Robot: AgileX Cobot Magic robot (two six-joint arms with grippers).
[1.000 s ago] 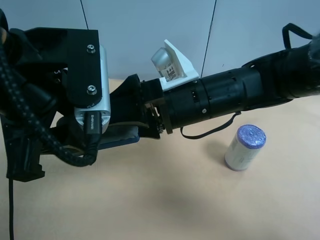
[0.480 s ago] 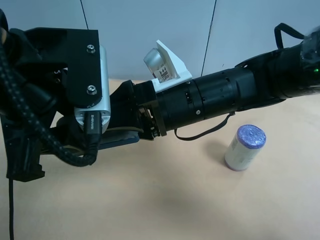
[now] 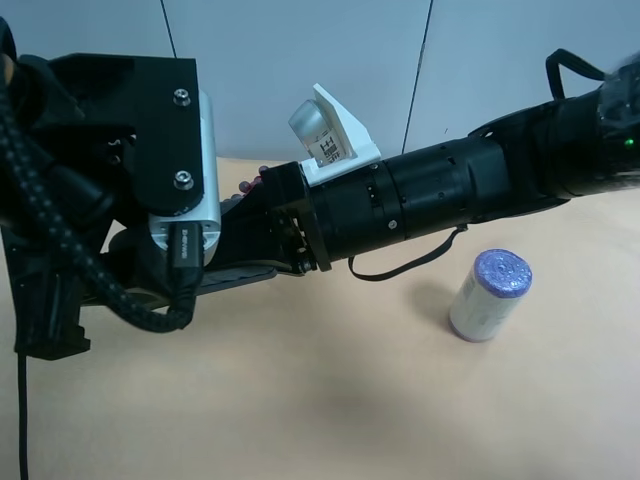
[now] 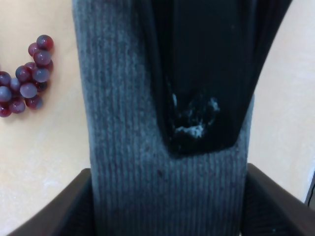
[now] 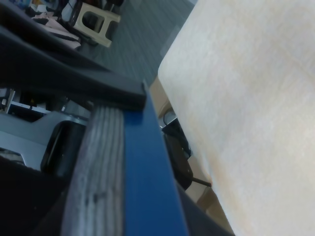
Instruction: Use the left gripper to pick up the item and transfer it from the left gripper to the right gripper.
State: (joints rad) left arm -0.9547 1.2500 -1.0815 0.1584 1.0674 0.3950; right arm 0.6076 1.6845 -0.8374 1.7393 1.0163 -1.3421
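Item (image 4: 120,147) tight in pinch of left gripper (image 4: 170,199); jaw of right gripper (image 4: 197,118) flat against it, grip unclear

Can (image 3: 490,296) stands alone on table (image 3: 330,410). Camera side of can: bare tabletop, a wide lane out to the exterior high view's left edge. Far side of can: right arm (image 3: 470,190) spans overhead and blocks that lane. At the arm's tip, well away from can, left arm (image 3: 100,200), item (image 4: 128,147) and grape bunch (image 4: 27,73) crowd together.
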